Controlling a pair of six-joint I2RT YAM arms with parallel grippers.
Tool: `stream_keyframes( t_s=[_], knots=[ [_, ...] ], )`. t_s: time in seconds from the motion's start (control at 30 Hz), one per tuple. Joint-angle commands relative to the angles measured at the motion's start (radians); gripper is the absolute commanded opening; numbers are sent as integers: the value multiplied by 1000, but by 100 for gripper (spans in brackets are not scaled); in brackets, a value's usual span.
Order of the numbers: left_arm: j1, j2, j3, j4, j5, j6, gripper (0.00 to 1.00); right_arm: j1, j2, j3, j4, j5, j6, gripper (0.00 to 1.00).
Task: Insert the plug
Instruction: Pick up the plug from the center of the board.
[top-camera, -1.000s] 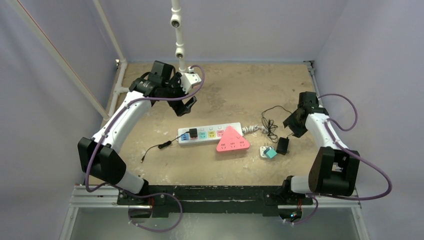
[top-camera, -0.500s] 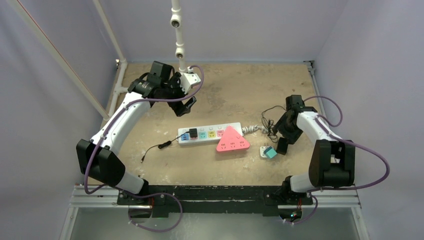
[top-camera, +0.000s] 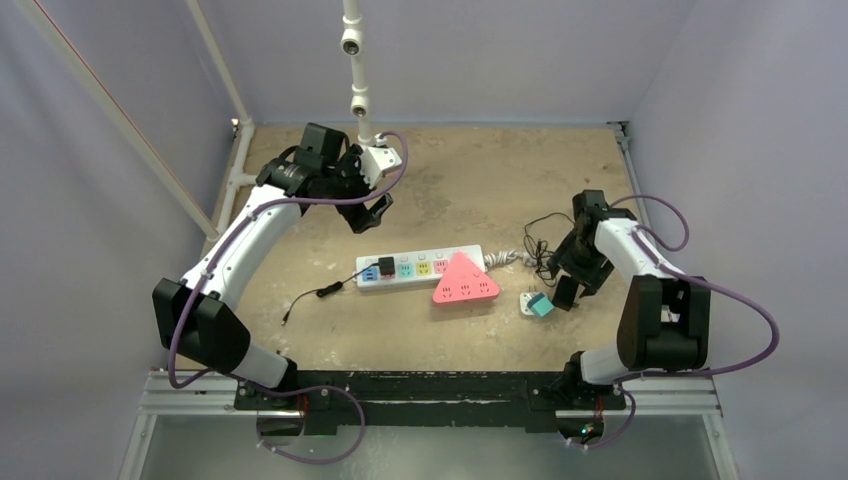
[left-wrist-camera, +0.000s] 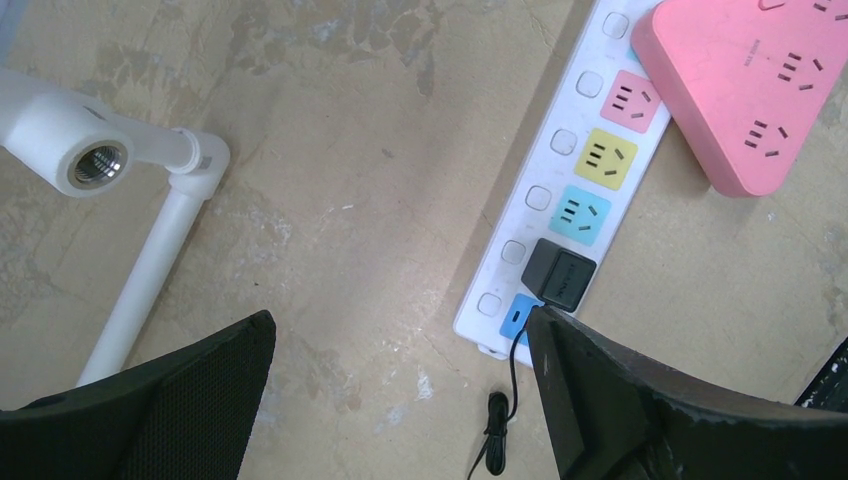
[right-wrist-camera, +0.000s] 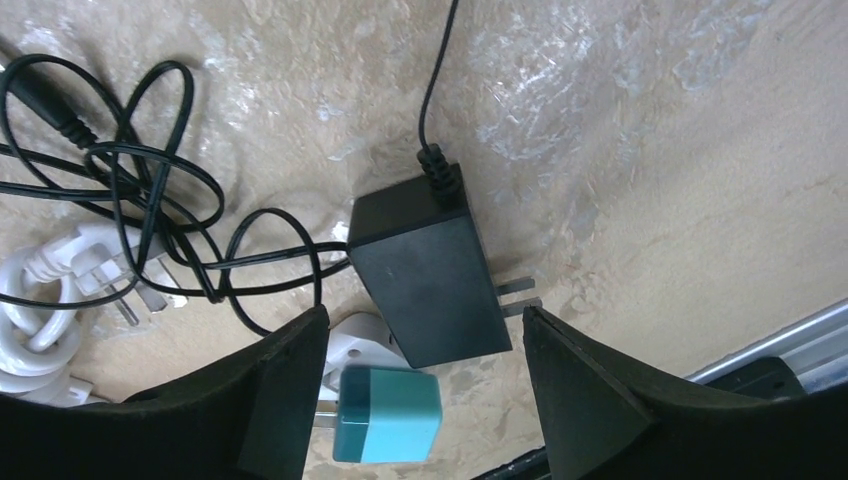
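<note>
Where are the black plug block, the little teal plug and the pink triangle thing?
black plug block (right-wrist-camera: 430, 275): right wrist view, middle of its top face.
teal plug (right-wrist-camera: 388, 427): right wrist view, its teal body.
pink triangle socket (top-camera: 465, 281): top view, middle of its face.

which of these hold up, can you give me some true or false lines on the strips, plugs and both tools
1. A small black plug sits in the long white power strip. True.
2. The right tool is clamped on the black rectangular power adapter. False: its fingers stand open on either side of the adapter, which lies on the table.
3. The pink triangular power strip has a plug in it. False: the sockets that show are empty.
4. The left tool holds a plug. False: it is open and empty, above the table.
5. A teal cube-shaped adapter lies close beside the black rectangular power adapter. True.
</note>
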Motion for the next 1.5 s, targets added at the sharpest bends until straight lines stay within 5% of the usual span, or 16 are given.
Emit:
stream_keyframes(
  t_s=[0.0,0.57,0.83,0.93,1.1,1.3,1.47],
  knots=[
    [10,-35,-11,28,1,33,96,-9,-2,35,-56,44,-3,74],
    [10,-37,-10,42,-11,61,96,-20,109,36,13,127,-6,57],
    [10,-39,8,40,42,76,97,-31,-9,150,-31,140,-6,19],
    [10,-54,12,58,68,90,99,-30,-71,199,-32,122,-13,13],
    [10,-137,-19,109,128,189,99,15,-115,296,15,-98,-32,2],
    [8,-316,-119,226,140,446,99,269,40,595,-1,-355,-38,3],
    [8,-463,-177,158,219,719,99,405,132,755,34,-512,-50,5]
  ],
)
